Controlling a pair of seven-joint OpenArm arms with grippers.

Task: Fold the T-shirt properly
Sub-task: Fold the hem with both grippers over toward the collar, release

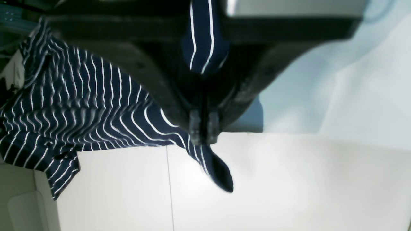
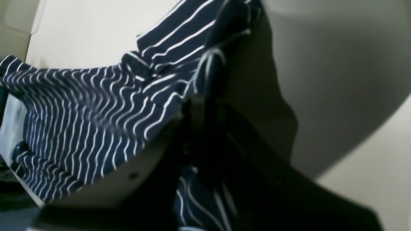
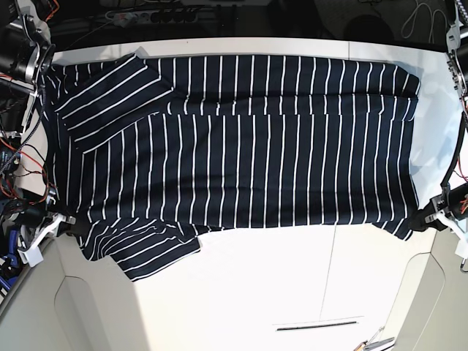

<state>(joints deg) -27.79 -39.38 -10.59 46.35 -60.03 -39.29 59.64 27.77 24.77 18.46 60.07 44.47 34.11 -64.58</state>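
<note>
A wide white desk with a thin seam running across its top carries everything in the base view. Spread over its far half lies the large dark navy cloth T-shirt with thin white stripes, laid sideways, its body mostly flat. One short sleeve is folded in over the body at the far left corner of the base view, and the other sleeve hangs from the lifted near edge at the near left.

The left tool sits at the near right corner of the shirt in the base view; its dark fingers are pressed together on the striped hem, a small tongue of cloth sticking out past the tips. The right tool is at the near left edge, its fingers closed on a bunched fold of the same shirt.
</note>
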